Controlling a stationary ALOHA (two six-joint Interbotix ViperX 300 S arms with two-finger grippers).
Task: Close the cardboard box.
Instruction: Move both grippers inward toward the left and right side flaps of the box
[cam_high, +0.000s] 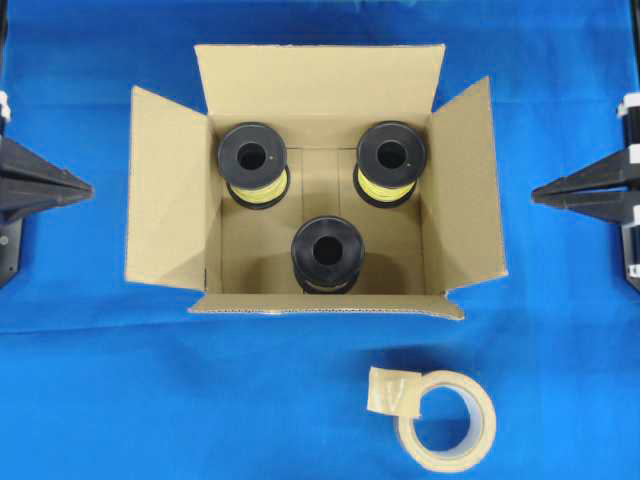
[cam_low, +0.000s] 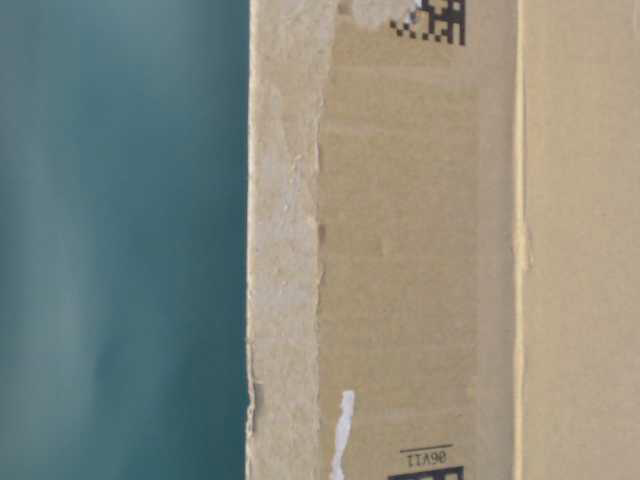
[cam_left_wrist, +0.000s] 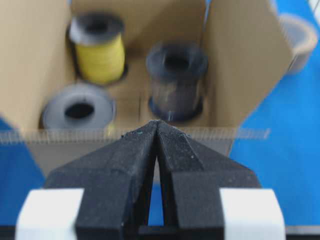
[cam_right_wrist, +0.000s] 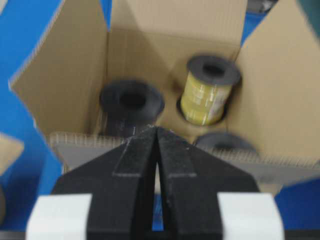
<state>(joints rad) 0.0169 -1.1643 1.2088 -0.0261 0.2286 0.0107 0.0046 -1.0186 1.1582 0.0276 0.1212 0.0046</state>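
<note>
The cardboard box is sitting open at the middle of the blue table, all four flaps splaying outward, with three black spools standing upright inside, two of them wound with yellow at the far side and one nearer the front wall. A roll of tape is lying on the table just in front of the box, toward the right. The left gripper and right gripper are in motion well apart from the box on either side, each with its fingertips pressed together and gripping nothing.
</note>
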